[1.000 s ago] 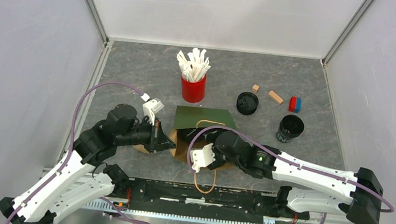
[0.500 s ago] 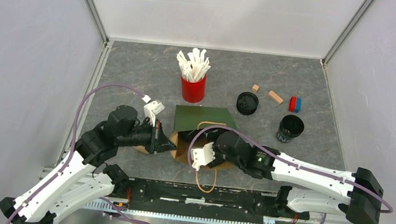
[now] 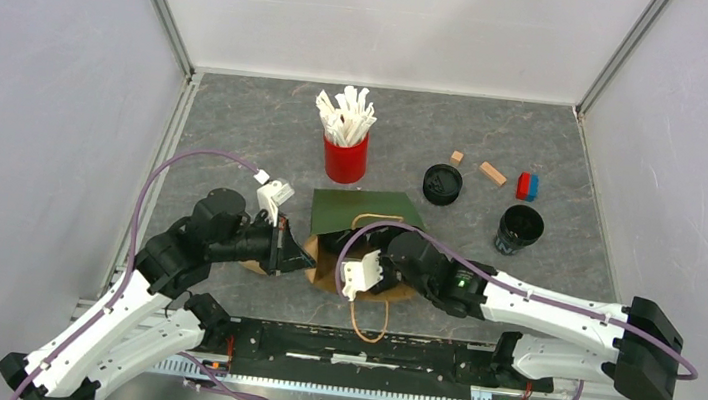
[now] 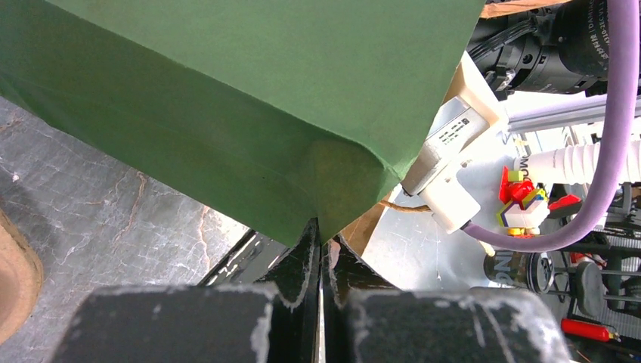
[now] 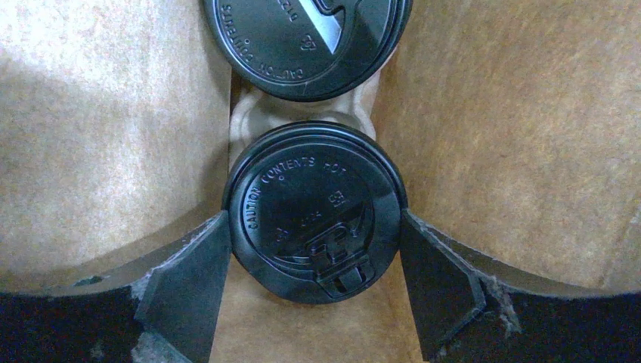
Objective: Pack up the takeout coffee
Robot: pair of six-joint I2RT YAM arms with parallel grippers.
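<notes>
Nearest us, a handle loop [image 3: 367, 332] trails out over the bench [image 3: 236, 136] toward the arm bases. Just beyond it, both claws are at the green paper bag [image 3: 364, 213], whose brown inside shows at its near end.

From above we see the left claw [image 3: 299, 257] at the bag's left edge. The left wrist view settles the rest: its fingers are squeezed fully together, pinching a corner of the green paper.

The overhead camera loses the right arm's fingers inside the bag's mouth. The right wrist camera gives us what it can't. Deep in the brown interior, the right claw [image 5: 314, 227] stands spread wide, with a finger against each side of the takeout coffee [image 5: 314, 208]. That is a black lidded cup, and the claw looks clamped on it. Just past it sits a second black lid [image 5: 302, 38], close behind the first.

Farther out, and only in the overhead view, an open black cup [image 3: 520, 227] with white lettering stands on the bench to the right. A loose black lid [image 3: 442, 183] lies beyond it to the left. At the back we have the red cup of white sticks [image 3: 345, 154], two wooden blocks [image 3: 492, 173] and a red-and-blue block [image 3: 528, 186].
</notes>
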